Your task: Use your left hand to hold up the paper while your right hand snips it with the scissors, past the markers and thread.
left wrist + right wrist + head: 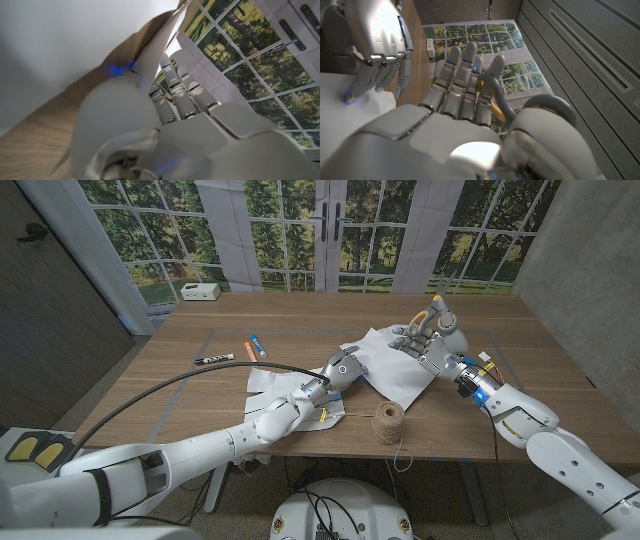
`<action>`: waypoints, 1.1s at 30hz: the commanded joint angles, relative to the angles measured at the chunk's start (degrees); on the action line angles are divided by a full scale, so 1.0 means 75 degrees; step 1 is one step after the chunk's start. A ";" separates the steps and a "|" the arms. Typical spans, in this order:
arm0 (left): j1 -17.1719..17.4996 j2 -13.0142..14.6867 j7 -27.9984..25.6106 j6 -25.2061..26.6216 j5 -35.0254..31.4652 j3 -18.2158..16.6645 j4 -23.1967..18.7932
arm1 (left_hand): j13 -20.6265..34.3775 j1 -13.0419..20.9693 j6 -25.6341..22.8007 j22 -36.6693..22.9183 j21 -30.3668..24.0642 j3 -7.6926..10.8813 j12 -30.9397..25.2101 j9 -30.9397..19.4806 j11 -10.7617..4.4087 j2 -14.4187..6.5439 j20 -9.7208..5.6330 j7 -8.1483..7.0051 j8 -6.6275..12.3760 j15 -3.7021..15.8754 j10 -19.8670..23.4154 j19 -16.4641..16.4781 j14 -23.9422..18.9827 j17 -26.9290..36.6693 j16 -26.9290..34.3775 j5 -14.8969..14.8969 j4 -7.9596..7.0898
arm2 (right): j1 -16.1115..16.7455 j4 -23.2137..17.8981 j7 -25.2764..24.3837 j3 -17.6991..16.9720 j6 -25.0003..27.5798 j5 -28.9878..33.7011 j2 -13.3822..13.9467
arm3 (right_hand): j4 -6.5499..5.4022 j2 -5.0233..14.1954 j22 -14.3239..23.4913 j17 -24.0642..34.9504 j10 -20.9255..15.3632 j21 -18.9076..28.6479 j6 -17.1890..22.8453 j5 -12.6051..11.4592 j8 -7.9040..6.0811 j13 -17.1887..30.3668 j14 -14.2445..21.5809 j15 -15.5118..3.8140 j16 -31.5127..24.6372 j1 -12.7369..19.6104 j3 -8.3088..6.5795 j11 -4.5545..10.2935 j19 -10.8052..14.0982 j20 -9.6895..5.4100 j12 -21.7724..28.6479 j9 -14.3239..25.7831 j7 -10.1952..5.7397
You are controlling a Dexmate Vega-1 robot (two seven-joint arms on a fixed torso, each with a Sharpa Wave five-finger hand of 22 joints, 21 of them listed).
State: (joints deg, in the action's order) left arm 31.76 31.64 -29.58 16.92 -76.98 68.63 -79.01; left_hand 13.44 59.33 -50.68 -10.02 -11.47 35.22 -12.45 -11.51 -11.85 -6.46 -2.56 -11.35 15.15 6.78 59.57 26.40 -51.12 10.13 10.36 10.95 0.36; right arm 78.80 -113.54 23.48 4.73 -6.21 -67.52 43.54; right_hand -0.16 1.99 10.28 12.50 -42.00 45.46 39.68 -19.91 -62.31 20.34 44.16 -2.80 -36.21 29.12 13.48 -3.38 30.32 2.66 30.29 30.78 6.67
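A crumpled white paper [398, 372] lies mid-table, its middle raised. My left hand [339, 370] grips the paper's left part at table level. In the left wrist view the paper [60, 45] runs along my left hand [190, 105]. My right hand [432, 350] hovers over the paper's far right edge and holds the scissors [436, 311], whose grey and yellow handles sit at its fingers, blades up. In the right wrist view the scissors' handles [492, 97] loop around the fingers of my right hand [455, 100]; the blades are hidden. My left hand [380, 45] faces it above the paper [340, 120].
A spool of brown thread [390, 421] stands near the front edge of the wooden table [300, 315], its loose end trailing over it. A black marker [213, 359], an orange one [249, 350] and a blue one [258, 345] lie to the left. A white box [200, 290] sits far left.
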 commanded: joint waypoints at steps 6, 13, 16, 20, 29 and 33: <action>0.0174 -0.0054 -0.0470 -0.0110 0.0407 -0.0190 0.0122 | 0.1662 -0.1395 0.0031 -0.0108 -0.0111 0.1580 -0.0864 -0.1154 -0.0046 -0.0438 -0.0457 -0.0098 0.1774 0.0930 0.0323 0.0044 -0.1007 0.0296 0.0141 0.0058 0.0819 | 0.0083 -0.0046 0.0016 -0.0013 -0.0088 0.0100 -0.0019 | 0.0068 0.0062 0.0009 0.0025 -0.0608 -0.0064 -0.0230 0.0026 -0.0068 0.0041 -0.0299 -0.0631 0.0071 -0.0003 0.0032 0.0066 0.0042 0.0033 -0.0011 0.0003 0.0297; 0.0262 -0.0142 -0.1071 0.0082 0.0561 -0.0285 0.0340 | 0.2771 -0.1520 0.0547 -0.0160 -0.0180 0.1543 -0.1465 -0.2151 -0.0062 -0.0537 -0.0355 -0.0110 0.2552 0.0925 0.0167 0.0083 -0.1419 0.0582 0.0182 0.0108 0.0637 | 0.0081 -0.0071 0.0023 -0.0009 -0.0042 0.0052 -0.0004 | 0.0064 0.0077 0.0009 0.0025 -0.0625 -0.0113 -0.0221 0.0030 -0.0076 0.0041 -0.0317 -0.0629 0.0091 -0.0026 0.0035 0.0077 0.0022 0.0056 -0.0013 -0.0014 0.0301; 0.0307 -0.0195 -0.1443 0.0218 0.0642 -0.0344 0.0447 | 0.3177 -0.1511 0.0687 -0.0179 -0.0222 0.1524 -0.1668 -0.2214 -0.0064 -0.0584 -0.0411 -0.0121 0.2608 0.0922 0.0038 0.0110 -0.1543 0.0725 0.0229 0.0115 0.0504 | 0.0070 -0.0069 0.0076 -0.0001 -0.0050 0.0052 0.0002 | 0.0066 0.0082 0.0010 0.0025 -0.0628 -0.0133 -0.0213 0.0031 -0.0072 0.0033 -0.0315 -0.0621 0.0095 -0.0031 0.0035 0.0062 0.0016 0.0057 -0.0021 -0.0035 0.0319; 0.0366 -0.0284 -0.2040 0.0394 0.0770 -0.0418 0.0623 | 0.3919 -0.1399 0.0993 -0.0239 -0.0326 0.1460 -0.2090 -0.2795 -0.0068 -0.0601 -0.0383 -0.0117 0.2890 0.0916 -0.0170 0.0130 -0.1804 0.1131 0.0333 0.0115 0.0363 | 0.0064 -0.0077 0.0090 0.0008 -0.0053 0.0062 0.0009 | 0.0072 0.0091 0.0010 0.0025 -0.0626 -0.0165 -0.0216 0.0033 -0.0080 0.0043 -0.0323 -0.0610 0.0106 -0.0035 0.0034 0.0053 0.0015 0.0064 -0.0022 -0.0038 0.0310; 0.0424 -0.0479 -0.3088 0.0889 0.0953 -0.0458 0.0992 | 0.4637 -0.1265 0.1256 -0.0280 -0.0440 0.1326 -0.2514 -0.3663 -0.0065 -0.0612 -0.0351 -0.0118 0.3341 0.0912 -0.0420 0.0138 -0.1904 0.1625 0.0337 0.0125 0.0335 | 0.0075 -0.0078 0.0159 0.0020 -0.0089 0.0085 0.0019 | 0.0075 0.0111 0.0011 0.0027 -0.0606 -0.0218 -0.0238 0.0038 -0.0075 0.0050 -0.0354 -0.0613 0.0130 -0.0051 0.0031 0.0037 0.0010 0.0075 -0.0037 -0.0062 0.0320; 0.0405 -0.0476 -0.3271 0.1023 0.0992 -0.0421 0.1020 | 0.4742 -0.1247 0.1273 -0.0294 -0.0473 0.1294 -0.2585 -0.3748 -0.0065 -0.0618 -0.0336 -0.0124 0.3389 0.0908 -0.0461 0.0150 -0.1925 0.1729 0.0342 0.0122 0.0315 | 0.0149 -0.0125 0.0164 -0.0042 -0.0074 0.0027 0.0048 | 0.0079 0.0121 0.0011 0.0029 -0.0602 -0.0249 -0.0250 0.0041 -0.0067 0.0059 -0.0363 -0.0605 0.0140 -0.0055 0.0029 0.0028 -0.0002 0.0083 -0.0038 -0.0083 0.0322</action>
State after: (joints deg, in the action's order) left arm 34.47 29.09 -47.19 21.21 -70.95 65.62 -73.57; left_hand 43.31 48.61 -41.16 -11.96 -14.64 43.54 -22.33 -18.07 -12.27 -8.85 -2.46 -12.14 40.15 12.49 56.21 26.91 -65.02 22.66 12.87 11.67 4.38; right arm 79.33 -114.06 24.26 4.76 -6.69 -67.05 43.59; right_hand 0.23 2.51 10.27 12.52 -42.00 43.80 39.23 -19.69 -62.53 20.62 43.95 -2.60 -35.29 28.59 13.57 -3.38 30.08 2.89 30.08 29.99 7.13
